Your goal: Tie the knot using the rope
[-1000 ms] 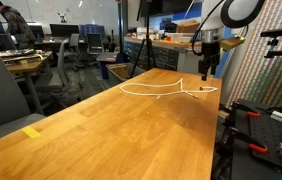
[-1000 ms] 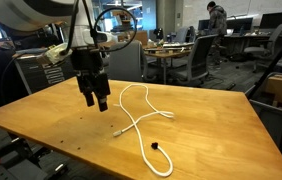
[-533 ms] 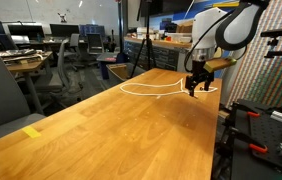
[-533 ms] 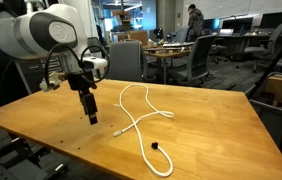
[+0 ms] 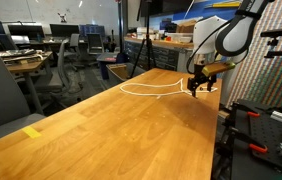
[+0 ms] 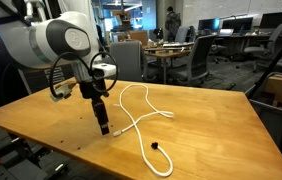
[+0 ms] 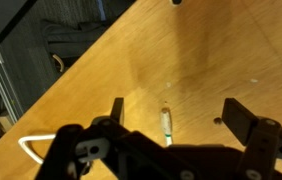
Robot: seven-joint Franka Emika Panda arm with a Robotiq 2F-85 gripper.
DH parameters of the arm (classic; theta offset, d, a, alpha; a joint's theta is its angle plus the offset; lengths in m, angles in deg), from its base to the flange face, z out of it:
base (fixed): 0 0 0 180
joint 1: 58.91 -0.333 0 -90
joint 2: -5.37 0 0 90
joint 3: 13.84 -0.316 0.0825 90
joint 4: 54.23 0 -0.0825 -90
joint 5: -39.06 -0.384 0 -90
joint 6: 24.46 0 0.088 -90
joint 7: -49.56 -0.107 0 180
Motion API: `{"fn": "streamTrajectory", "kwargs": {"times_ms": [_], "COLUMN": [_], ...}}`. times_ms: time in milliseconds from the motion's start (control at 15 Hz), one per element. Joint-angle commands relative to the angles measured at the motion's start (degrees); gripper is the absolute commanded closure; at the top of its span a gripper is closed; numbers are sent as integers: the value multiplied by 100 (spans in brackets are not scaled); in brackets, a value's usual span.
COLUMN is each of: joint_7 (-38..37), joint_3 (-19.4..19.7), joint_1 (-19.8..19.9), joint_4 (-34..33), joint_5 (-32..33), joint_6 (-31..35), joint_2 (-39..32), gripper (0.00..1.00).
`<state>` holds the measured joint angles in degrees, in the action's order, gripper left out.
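Note:
The rope (image 6: 131, 125) is a thin white cord lying in loose loops on the wooden table (image 6: 211, 130). It appears at the far end of the table in an exterior view (image 5: 124, 88). My gripper (image 6: 103, 126) points down just above the table near the rope's left end. In the wrist view the gripper (image 7: 176, 112) is open, and the rope's end (image 7: 166, 124), with a thin green band, lies on the wood between the two dark fingers (image 7: 243, 118), touching neither. A further bit of rope (image 7: 29, 144) shows at the lower left.
A yellow tag (image 5: 31, 131) lies near the table's front corner. Office chairs (image 6: 201, 60) and desks stand behind the table. Black equipment (image 5: 261, 125) sits just past the table edge beside the arm. A small dark spot (image 7: 218, 121) marks the wood near one finger.
The arm has lowered the gripper toward the table by the rope's end. The jaws have spread a little wider.

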<state>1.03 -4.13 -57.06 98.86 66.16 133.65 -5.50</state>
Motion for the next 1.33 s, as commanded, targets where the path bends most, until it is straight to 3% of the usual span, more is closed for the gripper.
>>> {"fn": "streamTrajectory", "kwargs": {"times_ms": [0, 200, 267, 400, 1000, 1267], "joint_7": [64, 154, 184, 238, 223, 828], "joint_3": [159, 113, 124, 210, 1011, 536], "joint_1": [-61, -187, -240, -319, -792, -402], "joint_4": [-422, -819, -954, -1151, -1717, -1491], "joint_5": [-608, -1367, -1562, -1837, -1815, -2233], "joint_6": [291, 487, 531, 506, 715, 546], "joint_2": [-866, -1485, -1634, -1795, -2129, -1628], "gripper": [0, 3, 26, 28, 97, 100]}}
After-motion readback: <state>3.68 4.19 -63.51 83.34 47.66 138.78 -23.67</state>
